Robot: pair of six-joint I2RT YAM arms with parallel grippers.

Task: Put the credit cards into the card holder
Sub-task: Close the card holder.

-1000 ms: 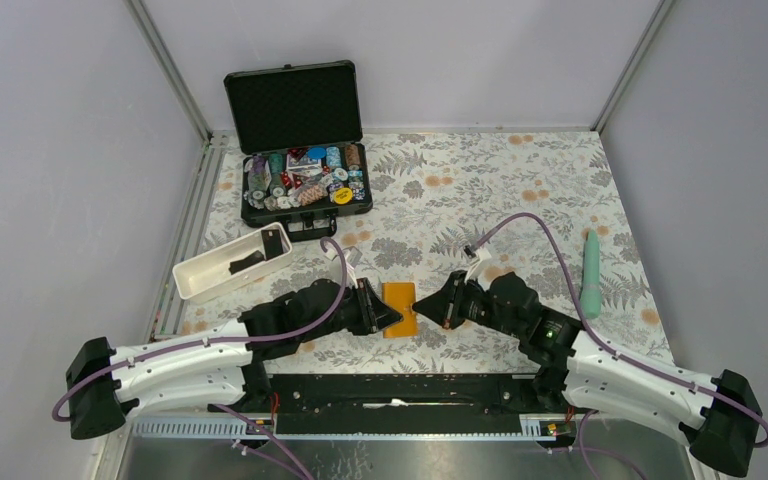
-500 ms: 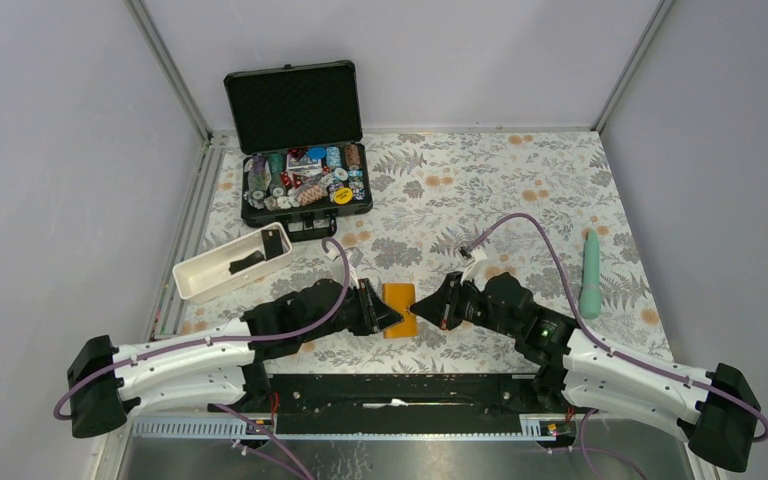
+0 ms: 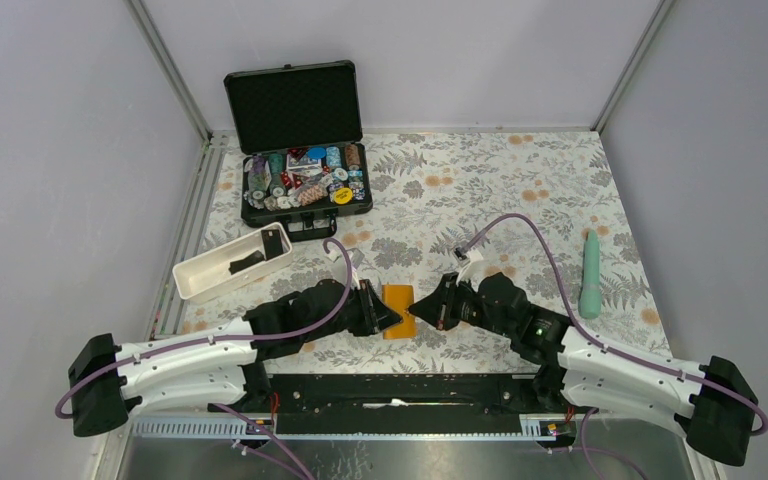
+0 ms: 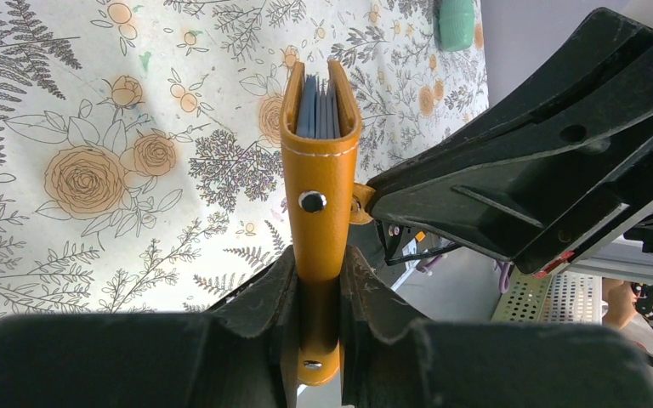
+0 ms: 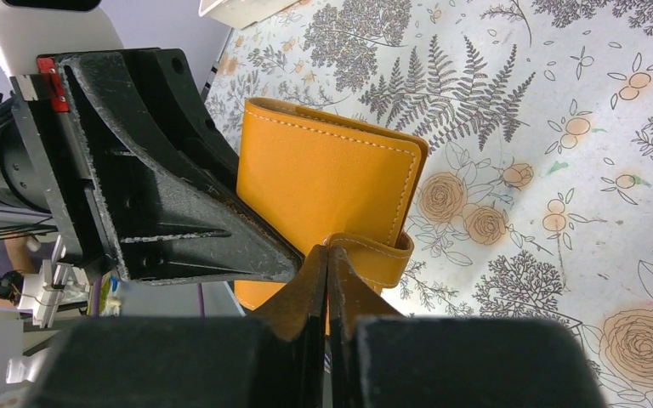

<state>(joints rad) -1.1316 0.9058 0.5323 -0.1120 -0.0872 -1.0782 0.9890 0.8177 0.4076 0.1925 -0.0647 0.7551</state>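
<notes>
The card holder (image 4: pixel 317 195) stands folded and edge-on above the flowered bench (image 3: pixel 520 170), near its front edge between the two arms; the left tool (image 4: pixel 317 293) clamps its lower end from both sides; pale blue sleeves (image 4: pixel 319 106) show between the orange covers; the right tool (image 5: pixel 327 259) is closed, its tips touching the snap tab (image 5: pixel 383 259), though whether it pinches the tab cannot be told; a black card (image 3: pixel 275 243) leans inside the white tray (image 3: pixel 200 280) to the left; an open black case (image 3: pixel 305 180) of chips sits behind it.
</notes>
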